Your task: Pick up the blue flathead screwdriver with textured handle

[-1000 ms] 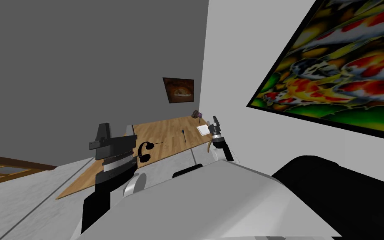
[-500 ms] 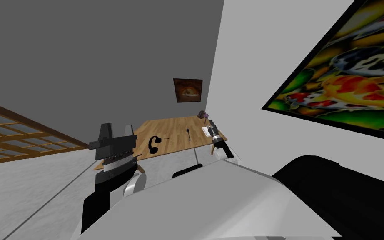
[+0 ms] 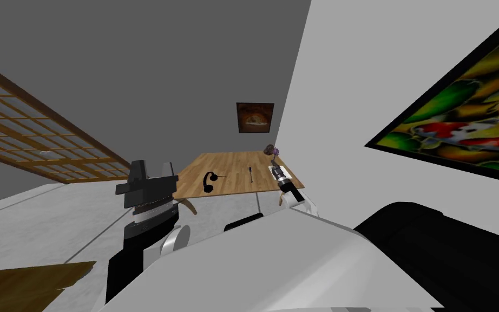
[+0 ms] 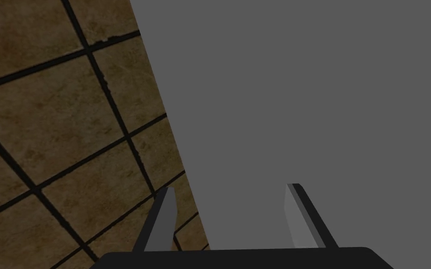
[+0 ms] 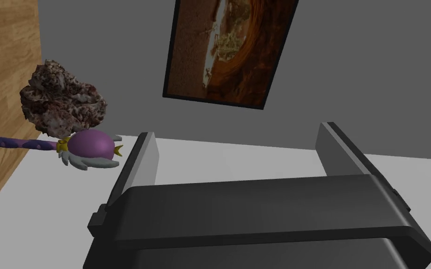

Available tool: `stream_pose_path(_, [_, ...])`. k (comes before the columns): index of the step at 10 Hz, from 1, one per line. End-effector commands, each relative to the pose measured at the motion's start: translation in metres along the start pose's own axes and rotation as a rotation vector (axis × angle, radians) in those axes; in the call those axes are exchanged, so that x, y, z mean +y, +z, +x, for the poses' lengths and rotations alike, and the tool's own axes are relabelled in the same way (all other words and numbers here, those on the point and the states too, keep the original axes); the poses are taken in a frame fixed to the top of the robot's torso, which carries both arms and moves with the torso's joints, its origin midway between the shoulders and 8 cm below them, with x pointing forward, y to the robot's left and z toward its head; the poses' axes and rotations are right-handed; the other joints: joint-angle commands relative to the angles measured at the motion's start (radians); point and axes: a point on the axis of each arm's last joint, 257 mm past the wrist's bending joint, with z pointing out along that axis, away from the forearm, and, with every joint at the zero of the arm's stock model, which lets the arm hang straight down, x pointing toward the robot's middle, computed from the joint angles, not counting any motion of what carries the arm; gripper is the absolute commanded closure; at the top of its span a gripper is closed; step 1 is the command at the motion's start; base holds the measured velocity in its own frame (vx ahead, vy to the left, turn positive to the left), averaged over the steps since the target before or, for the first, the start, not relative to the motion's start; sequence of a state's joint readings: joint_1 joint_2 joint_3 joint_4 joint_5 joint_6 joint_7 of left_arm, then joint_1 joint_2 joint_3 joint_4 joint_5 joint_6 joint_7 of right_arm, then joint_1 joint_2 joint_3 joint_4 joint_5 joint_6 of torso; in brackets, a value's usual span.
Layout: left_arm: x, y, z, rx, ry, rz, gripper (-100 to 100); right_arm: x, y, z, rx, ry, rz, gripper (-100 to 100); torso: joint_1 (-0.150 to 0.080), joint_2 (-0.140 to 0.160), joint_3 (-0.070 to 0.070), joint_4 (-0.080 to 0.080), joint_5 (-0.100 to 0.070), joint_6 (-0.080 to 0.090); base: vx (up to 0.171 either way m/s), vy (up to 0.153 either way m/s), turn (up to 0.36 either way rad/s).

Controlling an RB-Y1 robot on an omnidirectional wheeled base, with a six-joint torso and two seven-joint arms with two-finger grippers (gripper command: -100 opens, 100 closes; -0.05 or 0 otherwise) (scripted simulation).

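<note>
Blue-black screwdriver [image 3: 250, 174]: a thin dark stick lying flat on the counter, right of its middle, running near to far. It is too small to tell handle from blade with any certainty.
Handling: probably light and rigid. A textured handle should give the fingers purchase. The bare shaft would be thin and slick, and likely to roll or pivot if pinched.
Where to hold: in my judgement, across the thicker handle part, near its middle. The fingers would come from above, one on each side of its length. As it lies flat, the fingertips would have to reach almost to the wood.
Counter [image 3: 227, 162]: a light wooden top in the far corner, where the grey far wall meets the white right wall.
Headphones [image 3: 208, 181]: black, left of the screwdriver and apart from it.
Right claw [image 3: 275, 168]: over the counter's right edge, just right of the screwdriver and aimed at the far corner. Its fingers are spread with nothing between them.
Rock [image 5: 62, 100]: brown and lumpy, in the far right corner beyond the screwdriver.
Wand [image 5: 88, 145]: its purple head lies just beside the rock.
Left claw [image 3: 152, 169]: raised by the counter's near left corner, well apart from the screwdriver. Its fingers are spread and hold nothing.
Stage: approach, with no grasp made yet.
</note>
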State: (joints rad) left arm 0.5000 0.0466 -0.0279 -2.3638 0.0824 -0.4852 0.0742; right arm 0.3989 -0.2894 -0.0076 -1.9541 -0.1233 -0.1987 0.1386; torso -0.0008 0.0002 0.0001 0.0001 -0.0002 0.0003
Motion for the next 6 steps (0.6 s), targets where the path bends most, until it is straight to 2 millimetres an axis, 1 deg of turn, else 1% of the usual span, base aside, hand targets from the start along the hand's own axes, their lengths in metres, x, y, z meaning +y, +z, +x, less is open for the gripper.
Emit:
stream_pose_path(1, [0.0,0.0,0.0,0.0,0.0,0.0,0,-0.028,0.002,-0.004,0.019,-0.06,0.068,-100,0.0,0.0,0.0,0.0,0.0,0.0,-0.009,0.003,0.33])
stream_pose_path(2, [0.0,0.0,0.0,0.0,0.0,0.0,0,-0.032,0.001,-0.004,0.019,-0.068,0.078,-100,0.0,0.0,0.0,0.0,0.0,-0.001,-0.007,-0.004,0.162])
stream_pose_path(3, [0.0,0.0,0.0,0.0,0.0,0.0,0,-0.056,0.0,-0.011,0.036,-0.115,0.14,-100,0.0,0.0,0.0,0.0,0.0,0.0,-0.009,0.006,0.334])
stream_pose_path(4, [0.0,0.0,0.0,0.0,0.0,0.0,0,-0.059,-0.001,-0.011,0.037,-0.123,0.146,-100,0.0,0.0,0.0,0.0,0.0,-0.001,-0.007,-0.002,0.181])
stream_pose_path(5, [0.0,0.0,0.0,0.0,0.0,0.0,0,-0.084,-0.004,-0.019,0.052,-0.169,0.209,-100,0.0,0.0,0.0,0.0,0.0,0.0,-0.006,0.007,0.358])
stream_pose_path(6, [0.0,0.0,0.0,0.0,0.0,0.0,0,-0.086,-0.004,-0.019,0.055,-0.177,0.217,-100,0.001,0.0,0.0,0.0,0.0,-0.001,-0.003,0.0,0.157])
